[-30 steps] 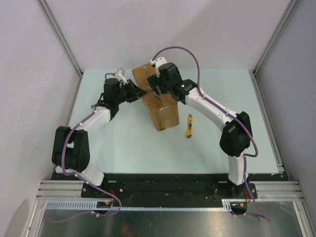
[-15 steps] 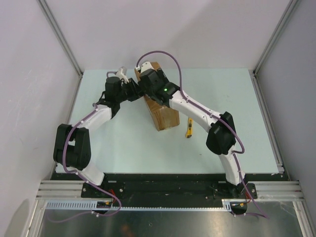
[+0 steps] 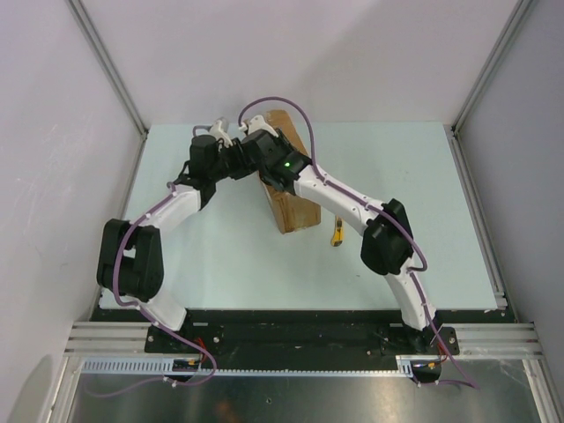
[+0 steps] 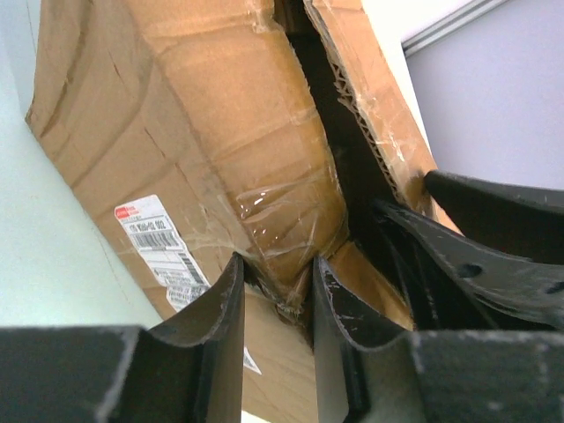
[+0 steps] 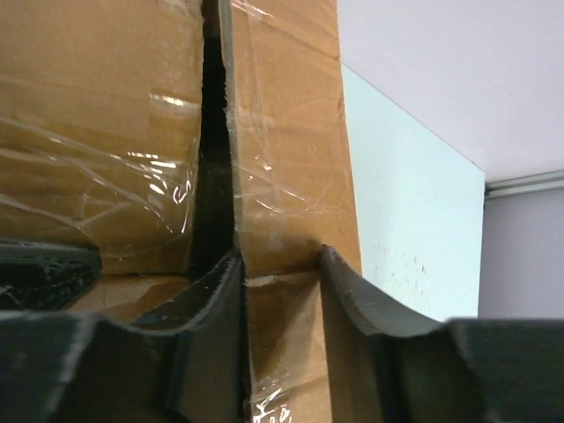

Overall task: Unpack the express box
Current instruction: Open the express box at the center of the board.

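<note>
The express box (image 3: 294, 208), a brown taped carton, lies mid-table with its far end under both wrists. In the left wrist view its top seam (image 4: 308, 79) is split open and a white label (image 4: 163, 247) shows on its side. My left gripper (image 3: 236, 164) (image 4: 278, 264) is shut on a taped flap corner of the express box (image 4: 220, 132). The right gripper (image 3: 256, 152) (image 5: 280, 260) pinches the other flap of the express box (image 5: 282, 176), with one finger (image 5: 216, 291) in the slit and the other on the flap's outer edge. Those right fingers (image 4: 476, 256) show beside the left ones.
A yellow utility knife (image 3: 336, 232) lies right of the box, partly under the right forearm (image 3: 339, 198). Pale walls and aluminium posts (image 3: 110, 70) enclose the table on three sides.
The right gripper turned in place above the box's far end and its jaws closed from wide open onto a flap. The left arm kept its grip and place.
</note>
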### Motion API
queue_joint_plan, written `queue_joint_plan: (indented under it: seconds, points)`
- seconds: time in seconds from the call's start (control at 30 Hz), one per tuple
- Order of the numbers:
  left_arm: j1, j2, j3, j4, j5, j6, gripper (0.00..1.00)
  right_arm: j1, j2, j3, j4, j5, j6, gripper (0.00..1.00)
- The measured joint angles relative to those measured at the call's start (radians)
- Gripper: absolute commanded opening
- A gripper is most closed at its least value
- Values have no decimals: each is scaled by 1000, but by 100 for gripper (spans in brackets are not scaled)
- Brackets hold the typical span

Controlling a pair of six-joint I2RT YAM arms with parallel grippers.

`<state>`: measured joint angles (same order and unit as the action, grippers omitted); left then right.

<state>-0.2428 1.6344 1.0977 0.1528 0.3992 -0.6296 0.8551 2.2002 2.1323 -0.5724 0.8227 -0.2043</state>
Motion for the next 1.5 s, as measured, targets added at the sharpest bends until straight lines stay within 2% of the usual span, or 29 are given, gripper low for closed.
queue_joint_plan:
  seconds: [0.03,0.07,0.13,0.17,0.27,0.4,0.5,0.7,0.83,1.03,1.13,1.2,1.3,1.5]
  points:
    - [-2,2,3,0,0,0,25,0,0,6,-4,-3,0,27]
    - [-2,4,6,2,-1,0,25,-1,0,14,-10,-8,3,20]
    - [-3,7,9,2,-5,1,25,-5,-1,43,-39,-26,19,17]
    - [-3,8,9,2,-5,0,25,-10,-3,60,-58,-37,31,10]
    - [-1,9,10,3,-6,0,25,-41,-32,77,-109,-121,84,1]
    - [1,14,14,3,0,1,25,-119,-89,85,-134,-275,155,0]
    - [10,15,14,-2,9,1,26,-217,-137,77,-158,-469,237,2]
    - [9,21,19,5,17,1,31,-339,-201,-29,-93,-764,337,5]
    - [10,21,25,-6,24,9,36,-400,-263,-174,42,-940,424,7]
    - [8,24,48,-29,39,32,47,-578,-364,-548,462,-1303,693,7]
    - [3,24,63,-50,54,41,54,-635,-360,-658,639,-1439,837,7]
    - [0,23,78,-73,57,51,62,-648,-352,-686,704,-1485,892,7]
    - [1,22,101,-126,42,63,67,-647,-340,-706,773,-1517,952,7]
    - [1,9,172,-246,-17,100,68,-642,-357,-777,844,-1474,1048,5]
